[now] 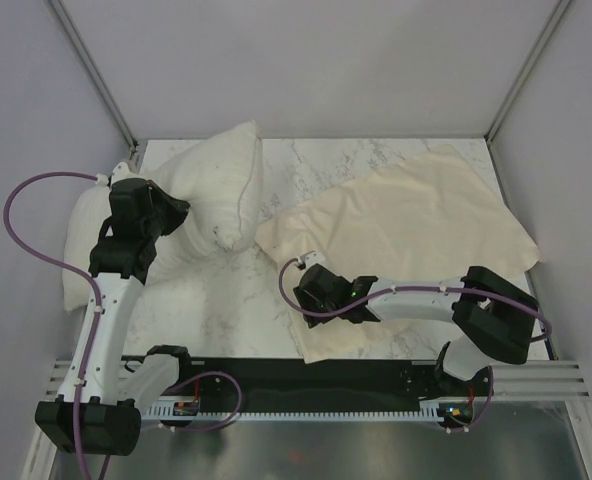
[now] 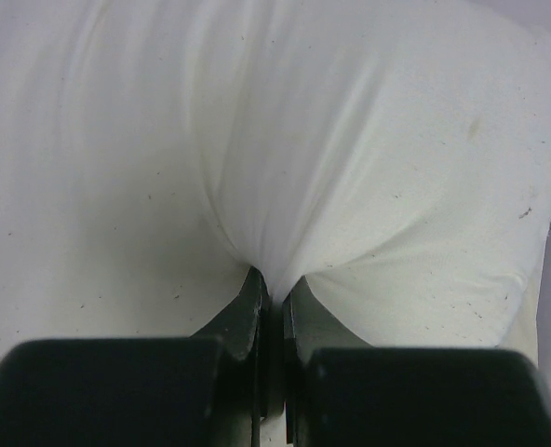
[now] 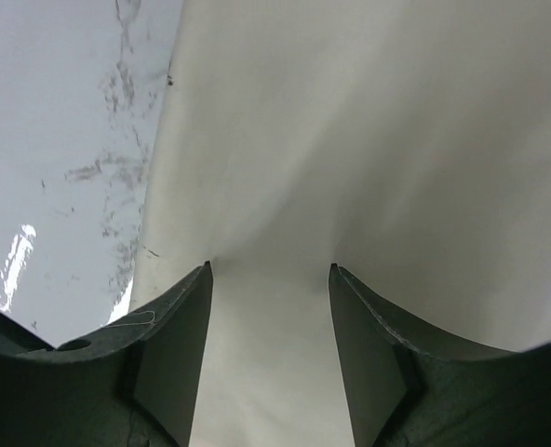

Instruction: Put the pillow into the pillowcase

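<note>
The left gripper is clenching a pinch of the pillow, its jaws nearly meeting and the cover puckering out of them in folds. The pillow is filling everything ahead of and beside those jaws. From above it is slumping in the back-left corner, one end leaning against the left wall.

The right gripper is hanging with its jaws spread wide over the pillowcase, gripping nothing. Cloth is lying under and between the jaws, and its edge is running just outside the jaw on the marble side, with bare table beyond.

The pillowcase is lying flat and wrinkled, with the pillow wholly outside it. Which side is opening I cannot tell. A wedge of marble is showing between the two, narrowing to where their corners are coming close; whether they are touching I cannot tell. The pillowcase's far corner is reaching the right wall, and its near edge is reaching the black rail.
</note>
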You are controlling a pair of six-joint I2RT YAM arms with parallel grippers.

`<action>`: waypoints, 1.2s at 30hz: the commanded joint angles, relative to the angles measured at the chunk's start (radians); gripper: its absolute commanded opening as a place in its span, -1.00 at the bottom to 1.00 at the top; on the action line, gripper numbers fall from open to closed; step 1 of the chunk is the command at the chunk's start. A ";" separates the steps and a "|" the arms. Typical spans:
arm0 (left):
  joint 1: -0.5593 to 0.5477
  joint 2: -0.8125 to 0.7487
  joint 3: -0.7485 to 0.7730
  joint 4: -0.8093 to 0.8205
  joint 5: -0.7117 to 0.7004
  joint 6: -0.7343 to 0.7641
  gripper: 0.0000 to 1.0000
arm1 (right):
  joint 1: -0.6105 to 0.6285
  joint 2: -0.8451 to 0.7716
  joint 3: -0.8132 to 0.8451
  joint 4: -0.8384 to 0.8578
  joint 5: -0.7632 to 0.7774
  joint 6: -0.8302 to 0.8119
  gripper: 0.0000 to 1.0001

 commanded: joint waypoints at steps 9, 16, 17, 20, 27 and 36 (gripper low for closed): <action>0.031 -0.018 0.008 0.038 -0.082 0.006 -0.95 | 0.055 -0.228 -0.008 -0.334 0.097 0.104 0.28; 0.031 -0.030 0.025 0.032 -0.071 0.023 -0.95 | 0.056 -0.078 0.224 -0.359 0.069 -0.068 0.21; 0.031 -0.033 0.028 0.032 -0.071 0.025 -0.95 | 0.059 -0.061 0.255 -0.356 0.066 -0.082 0.20; 0.031 -0.040 0.041 0.021 -0.076 0.032 -0.95 | 0.064 -0.001 0.293 -0.339 0.046 -0.113 0.11; 0.031 -0.029 0.075 0.001 -0.070 0.040 -0.95 | 0.090 0.097 0.310 -0.264 0.006 -0.121 -0.05; 0.031 -0.043 0.051 0.001 -0.077 0.039 -0.95 | 0.133 0.175 0.316 -0.244 0.020 -0.113 -0.03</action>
